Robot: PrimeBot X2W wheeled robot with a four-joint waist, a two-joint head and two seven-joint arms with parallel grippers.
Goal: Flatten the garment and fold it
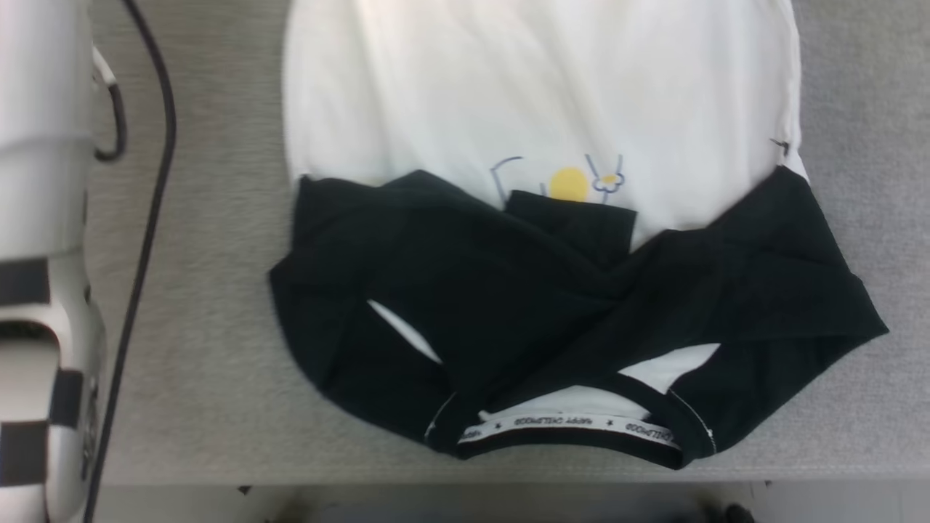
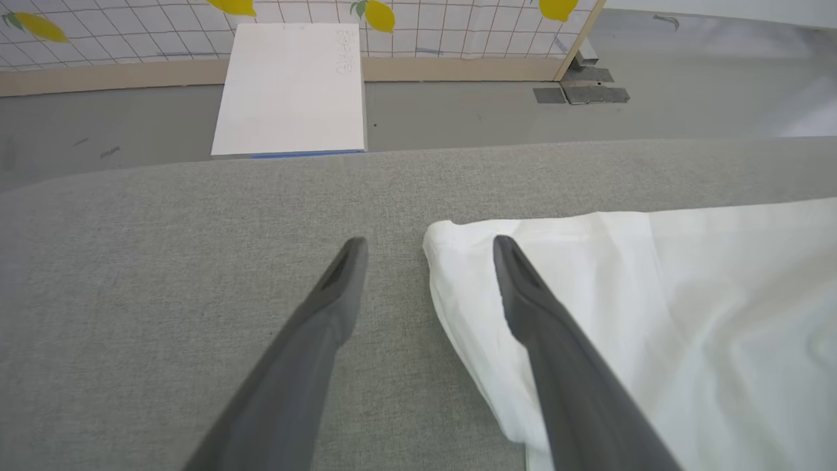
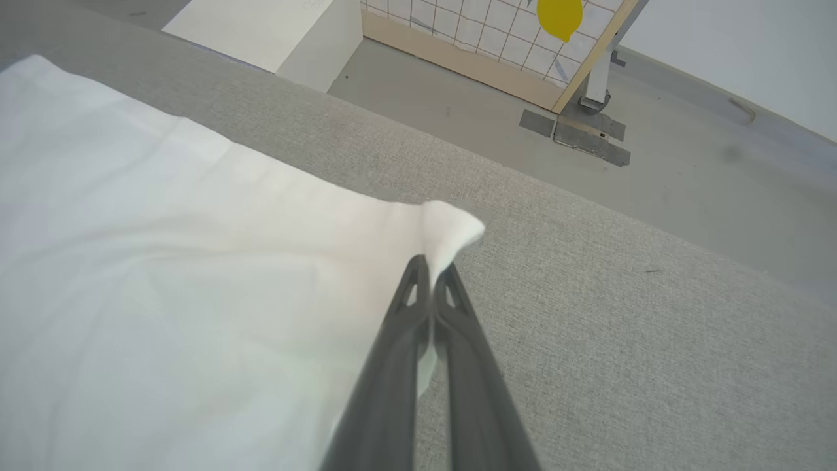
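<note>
Shirt point(image 1: 538, 94) lies on the grey desk point(image 1: 203, 327). Its neckband point(image 1: 574, 423) is at the near edge, and the white body runs away from the neckband. Both black sleeves point(image 1: 450, 276) lie crossed over the chest just beyond the neckband, partly covering a small yellow print point(image 1: 568, 183).

Judgement: the sleeves are in, so the next fold should bring the hem toward the neckband. That would explain both claws working at the end farthest from it.

Right claw point(image 3: 431, 263): fully closed, pinching the right hem corner point(image 3: 454, 232). A tuft of white cloth stands up past the tips.

Left claw point(image 2: 428, 241): wide open, holding nothing, straddling the left hem corner point(image 2: 444, 235). One finger is over bare desk, the other over cloth. Cannot tell whether they touch the surface.

Judgement: the left claw is set to close on its corner, so both corners can rise together and the hem stays straight.

View notes:
- Head view gives the sleeves, the neckband and a pale forearm point(image 1: 43, 290) well left of the neckband.
- Wrist views give the hem corners and claw states.
- Wrist views also take in a white board point(image 2: 291, 88) and a lemon-printed screen point(image 2: 458, 26) beyond the hem.
</note>
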